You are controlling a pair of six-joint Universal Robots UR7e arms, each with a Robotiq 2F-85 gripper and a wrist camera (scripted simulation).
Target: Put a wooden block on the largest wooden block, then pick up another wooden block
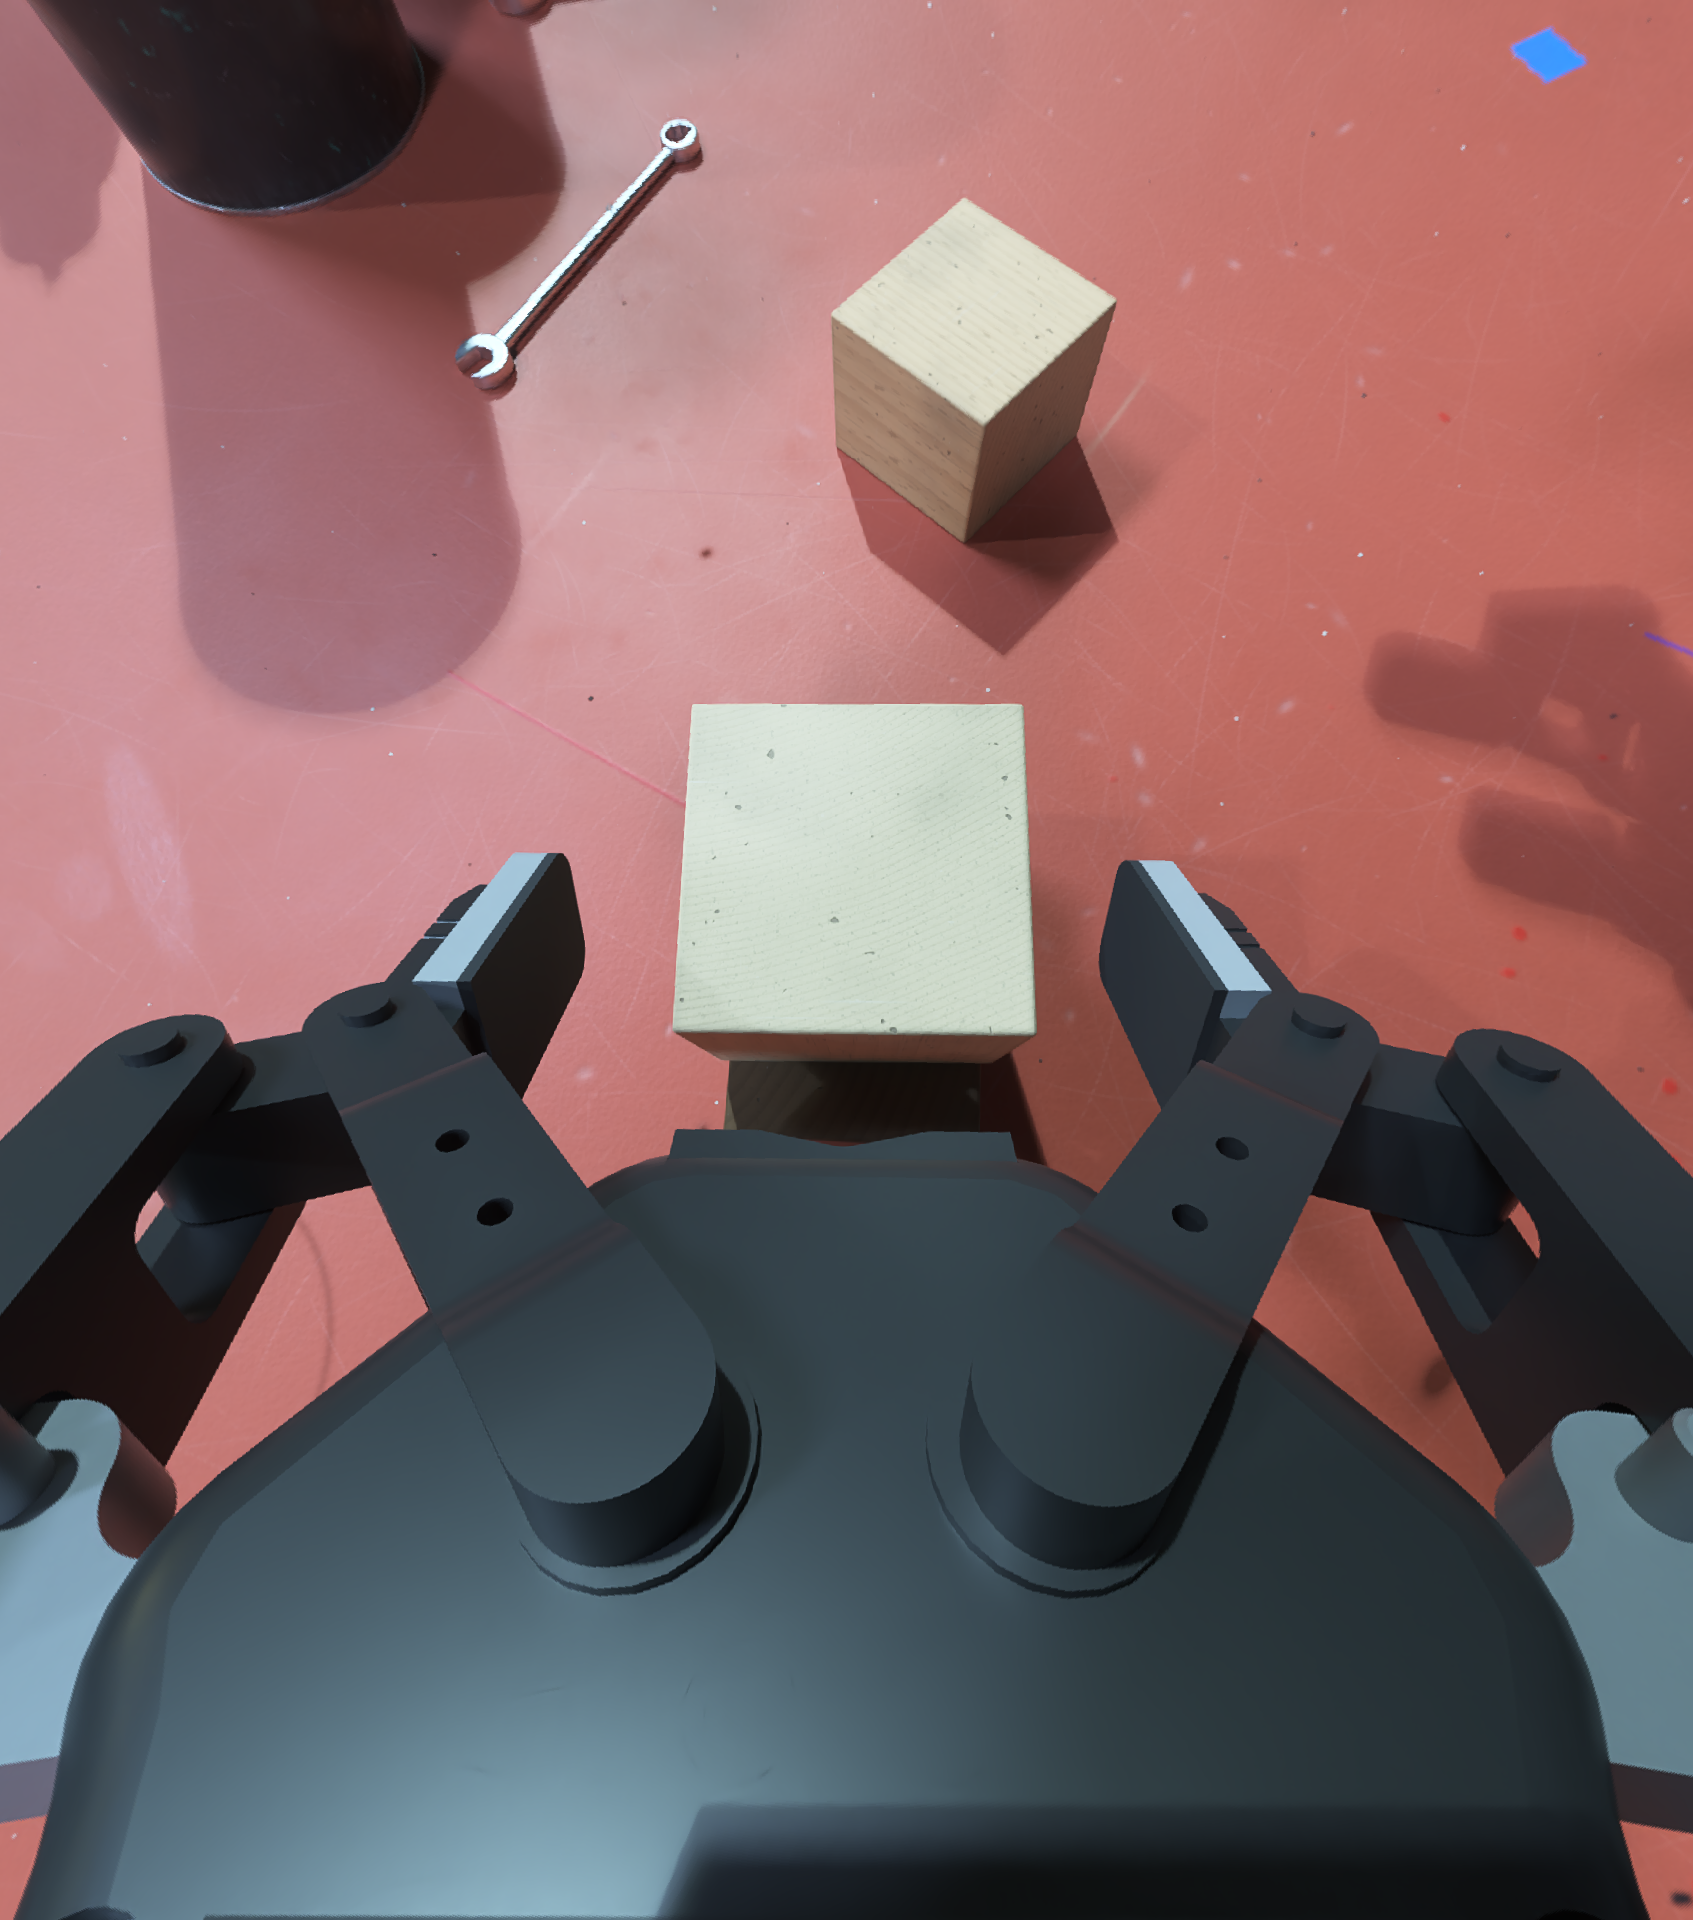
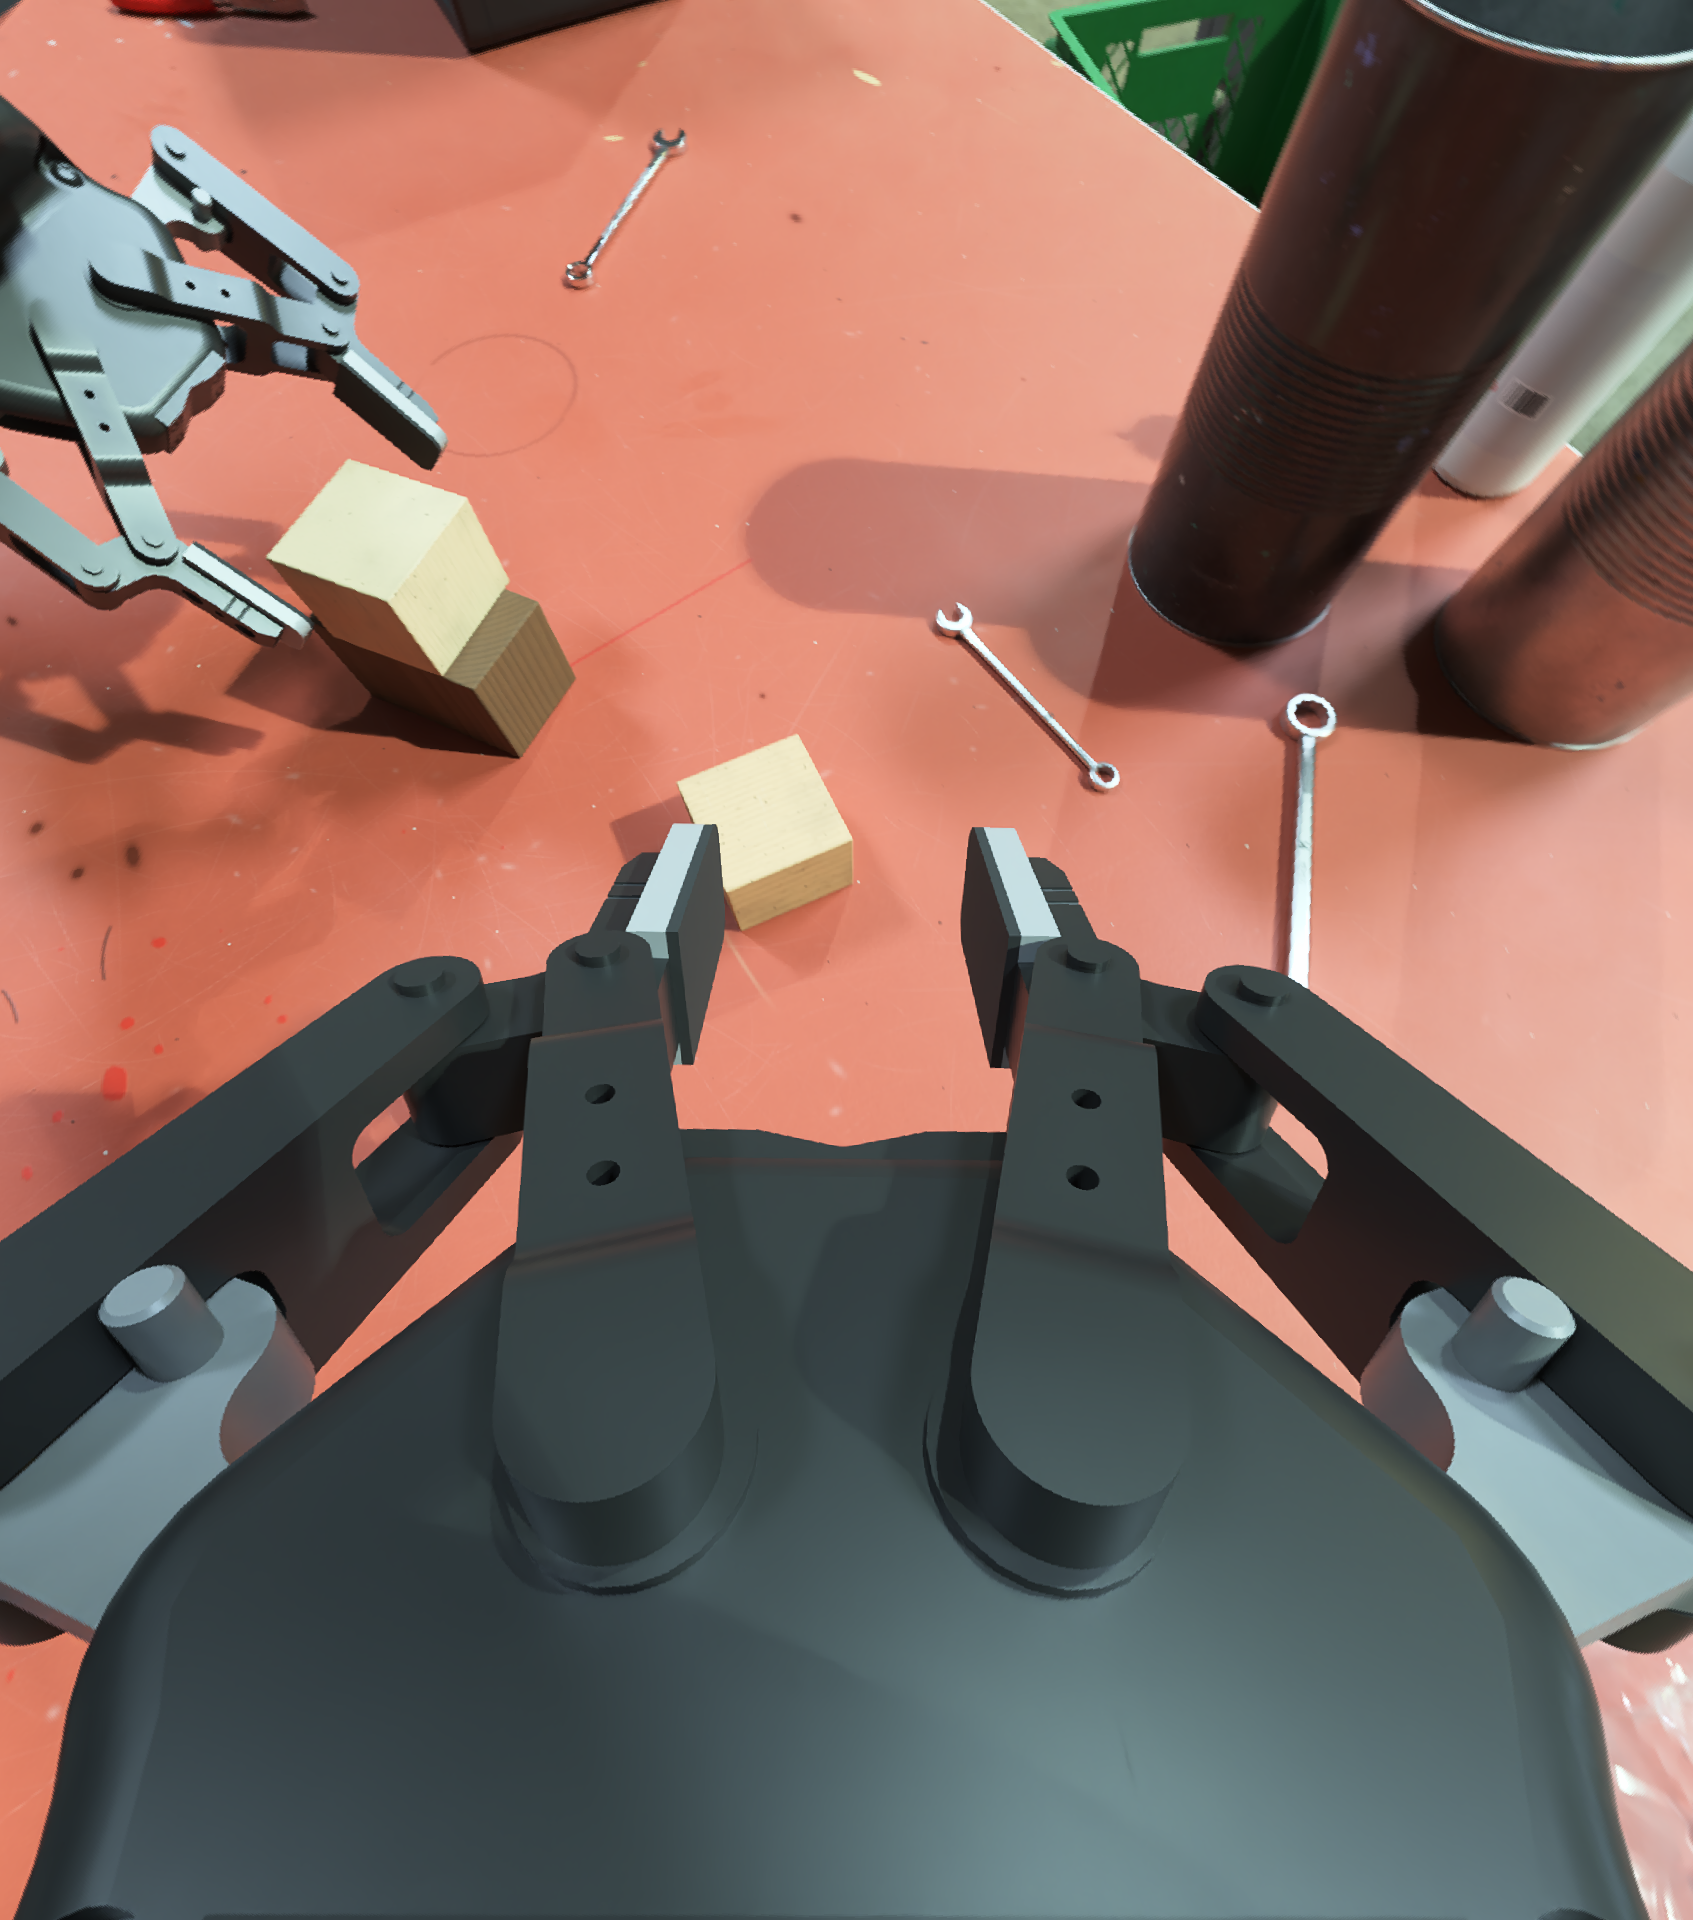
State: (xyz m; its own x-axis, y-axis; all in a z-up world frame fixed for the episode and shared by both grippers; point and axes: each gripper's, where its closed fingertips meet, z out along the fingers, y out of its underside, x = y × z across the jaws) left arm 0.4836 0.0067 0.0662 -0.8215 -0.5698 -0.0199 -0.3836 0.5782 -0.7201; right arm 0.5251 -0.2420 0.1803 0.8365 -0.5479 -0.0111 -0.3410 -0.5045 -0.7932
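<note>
Stack done: pale square wooden block (image 2: pixel 385 561) sits on the larger darker wooden block (image 2: pixel 494 675), left gripper (image 1: pixel 847 914) released around it; right gripper (image 2: pixel 831 914) spread, empty, over loose small wooden cube (image 2: pixel 769 826) mid-desk, pickup left.

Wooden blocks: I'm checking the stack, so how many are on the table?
3: a top block stacked on the bottom block by the left gripper, and a loose block beyond the right gripper.

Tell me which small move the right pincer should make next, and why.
Probably shift the right pincer a little to its left and lower it. One block already sits on the larger block, and the loose wooden block lies off-centre, beside the open pincer's left fingertip.
</note>
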